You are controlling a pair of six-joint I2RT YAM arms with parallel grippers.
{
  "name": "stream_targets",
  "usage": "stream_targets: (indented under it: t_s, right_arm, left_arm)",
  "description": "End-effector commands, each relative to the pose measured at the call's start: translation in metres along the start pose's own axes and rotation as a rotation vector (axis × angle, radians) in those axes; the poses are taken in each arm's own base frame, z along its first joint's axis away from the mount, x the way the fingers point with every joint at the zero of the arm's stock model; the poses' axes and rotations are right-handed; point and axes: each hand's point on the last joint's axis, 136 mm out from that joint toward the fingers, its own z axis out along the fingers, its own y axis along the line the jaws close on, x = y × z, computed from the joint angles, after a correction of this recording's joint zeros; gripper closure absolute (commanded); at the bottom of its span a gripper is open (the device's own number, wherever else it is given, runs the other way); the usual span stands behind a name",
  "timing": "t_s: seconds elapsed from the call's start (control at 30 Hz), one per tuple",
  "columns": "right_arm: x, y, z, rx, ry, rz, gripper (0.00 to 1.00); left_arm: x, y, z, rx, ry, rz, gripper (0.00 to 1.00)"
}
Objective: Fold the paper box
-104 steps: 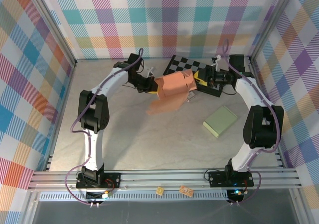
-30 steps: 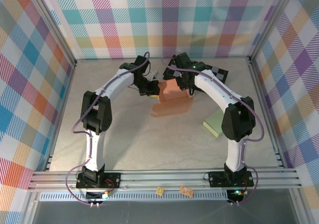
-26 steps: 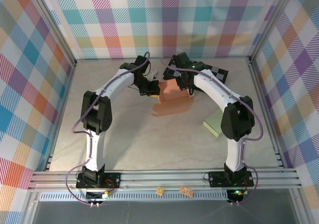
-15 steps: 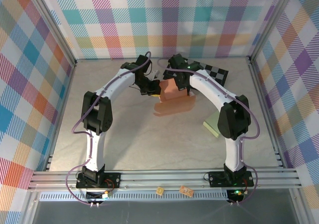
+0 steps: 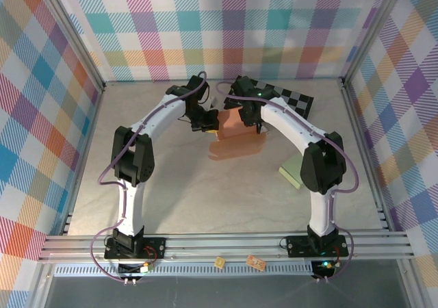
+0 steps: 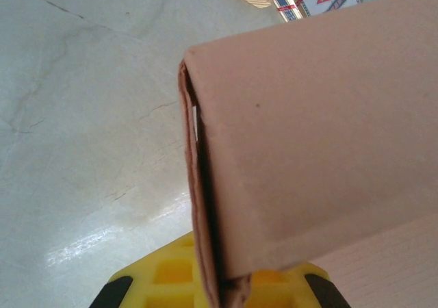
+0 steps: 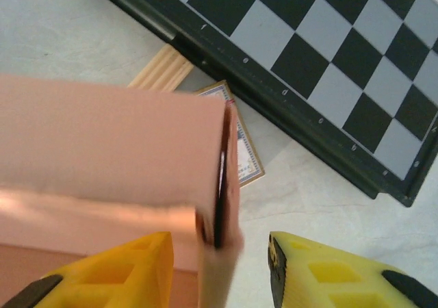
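Note:
The salmon paper box (image 5: 236, 124) stands half-formed at the back middle of the table, with a loose flap (image 5: 236, 148) lying flat in front of it. My left gripper (image 5: 209, 121) is shut on the box's left wall. In the left wrist view that doubled wall edge (image 6: 198, 205) runs down between the yellow fingers (image 6: 154, 277). My right gripper (image 5: 257, 124) is at the box's right side. In the right wrist view its jaws (image 7: 220, 270) are open, and the right wall (image 7: 222, 185) stands between them with a gap to the right finger (image 7: 328, 270).
A checkerboard (image 5: 295, 101) lies behind the box on the right, seen close in the right wrist view (image 7: 328, 61). Under the box's right side lie a wooden block (image 7: 161, 72) and a printed card (image 7: 245, 154). A green pad (image 5: 295, 171) lies front right.
My right gripper, which had pinched the box's right wall, has opened and let it go. The left gripper keeps its hold and the box has barely shifted.

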Motion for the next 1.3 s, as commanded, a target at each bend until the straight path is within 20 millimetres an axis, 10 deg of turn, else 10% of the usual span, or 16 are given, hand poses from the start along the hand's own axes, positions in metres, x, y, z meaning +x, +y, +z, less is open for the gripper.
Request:
stream_targets:
  t_s: [0.0, 0.43, 0.73, 1.0, 1.27]
  right_arm:
    - [0.006, 0.005, -0.01, -0.072, 0.008, 0.034, 0.58]
    - [0.017, -0.013, 0.013, 0.091, 0.06, 0.017, 1.0]
    - [0.02, -0.02, 0.012, 0.131, 0.055, 0.029, 1.0]
    - [0.014, -0.013, 0.015, 0.099, 0.043, 0.015, 0.71]
    - [0.014, -0.009, 0.024, 0.107, 0.068, 0.007, 0.94]
  left_arm:
    - [0.001, -0.01, -0.02, 0.002, -0.029, -0.012, 1.0]
    - [0.002, -0.01, -0.02, -0.002, -0.02, -0.013, 1.0]
    - [-0.003, -0.013, -0.018, 0.016, -0.036, -0.035, 1.0]
    - [-0.001, -0.012, -0.016, 0.017, -0.022, -0.036, 1.0]
    - [0.0, -0.012, -0.016, 0.015, -0.021, -0.037, 1.0]
